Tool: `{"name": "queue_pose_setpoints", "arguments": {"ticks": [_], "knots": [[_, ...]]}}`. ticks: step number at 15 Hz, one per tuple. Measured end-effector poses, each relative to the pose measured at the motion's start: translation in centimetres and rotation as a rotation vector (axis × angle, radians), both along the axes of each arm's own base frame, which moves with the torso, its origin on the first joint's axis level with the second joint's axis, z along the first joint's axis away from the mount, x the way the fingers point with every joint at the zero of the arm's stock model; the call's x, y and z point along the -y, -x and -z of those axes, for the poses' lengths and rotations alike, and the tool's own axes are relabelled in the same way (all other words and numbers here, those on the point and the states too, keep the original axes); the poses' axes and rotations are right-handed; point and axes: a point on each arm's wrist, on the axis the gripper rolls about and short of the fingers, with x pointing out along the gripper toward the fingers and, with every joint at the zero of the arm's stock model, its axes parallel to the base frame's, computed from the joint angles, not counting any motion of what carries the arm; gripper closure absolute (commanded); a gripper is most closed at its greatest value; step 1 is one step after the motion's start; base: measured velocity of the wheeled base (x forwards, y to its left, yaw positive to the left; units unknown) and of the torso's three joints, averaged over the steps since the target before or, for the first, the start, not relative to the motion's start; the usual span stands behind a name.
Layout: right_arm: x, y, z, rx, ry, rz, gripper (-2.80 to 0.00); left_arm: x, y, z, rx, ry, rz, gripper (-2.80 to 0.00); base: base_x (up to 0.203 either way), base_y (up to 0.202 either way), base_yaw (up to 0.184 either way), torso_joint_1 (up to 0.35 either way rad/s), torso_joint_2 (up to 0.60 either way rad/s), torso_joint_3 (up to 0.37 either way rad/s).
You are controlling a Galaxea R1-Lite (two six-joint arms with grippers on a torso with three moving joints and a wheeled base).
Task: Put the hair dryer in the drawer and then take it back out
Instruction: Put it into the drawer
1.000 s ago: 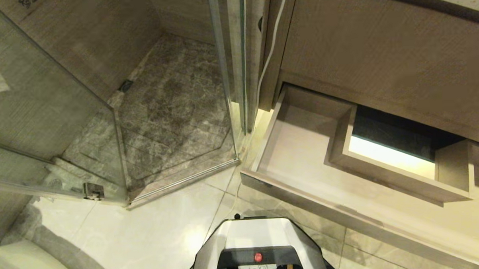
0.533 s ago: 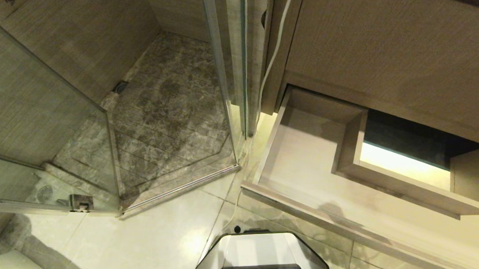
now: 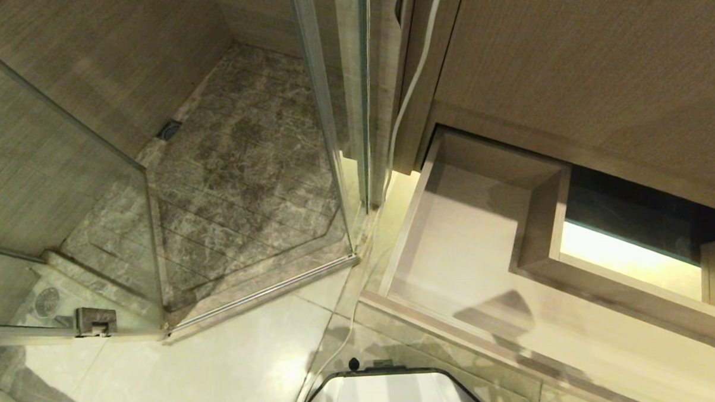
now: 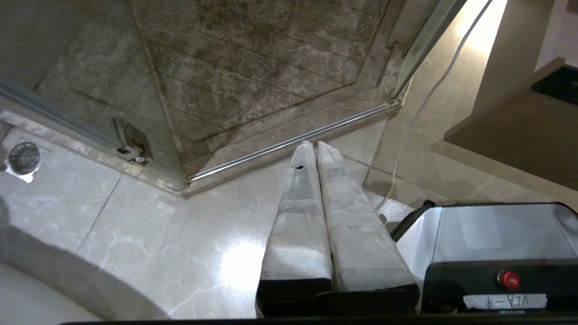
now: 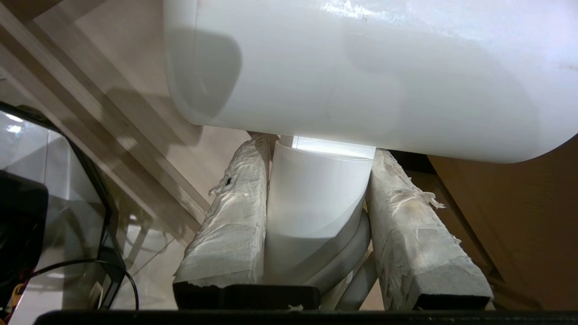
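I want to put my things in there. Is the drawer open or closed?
Open. The drawer is pulled out from under the wood panel, so you can look down at its bare floor.

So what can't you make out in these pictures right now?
- Head view: neither claw shows; the drawer runs off the right edge.
- Right wrist view: the right claw grips the hair dryer by its handle; the barrel's right end is cut off by the edge, and it blocks most of the drawer.
- Left wrist view: the left claw, shut over the floor, shows only one corner of the drawer.
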Motion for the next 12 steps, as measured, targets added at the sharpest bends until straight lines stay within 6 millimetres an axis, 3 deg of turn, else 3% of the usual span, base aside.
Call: {"name": "queue_pose_setpoints", "arguments": {"ticks": [8, 12], "knots": [[0.01, -0.01, 0.26, -0.014, -0.001, -0.013, 0.00, 0.00, 0.00, 0.00, 0.000, 0.000, 0.000, 0.00, 0.000, 0.000, 0.000, -0.041, 0.34, 0.311], [0.01, 0.15, 0.94, -0.066, -0.007, -0.026, 0.00, 0.00, 0.00, 0.00, 0.000, 0.000, 0.000, 0.00, 0.000, 0.000, 0.000, 0.053, 0.16, 0.187]]}}
